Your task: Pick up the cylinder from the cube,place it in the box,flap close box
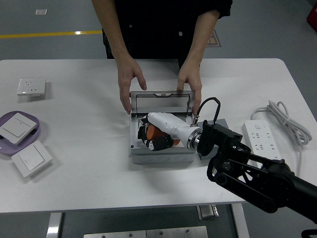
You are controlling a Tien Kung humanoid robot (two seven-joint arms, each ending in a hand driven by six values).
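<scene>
Cylinder, orange, down inside the grey box, wrapped by right hand fingers curled around its sides. Looks rigid, light, smooth — best gripped round the wall. Person's hands just beyond, steadying the lid.

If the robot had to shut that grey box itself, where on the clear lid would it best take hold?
Probably the lid's free top edge, by the small tab in the middle, coming from the far side and pushing toward the robot. The lid stands upright, hinged at the box's back. A person's hands flank it now, and the right hand is down inside with the orange cylinder.
</scene>
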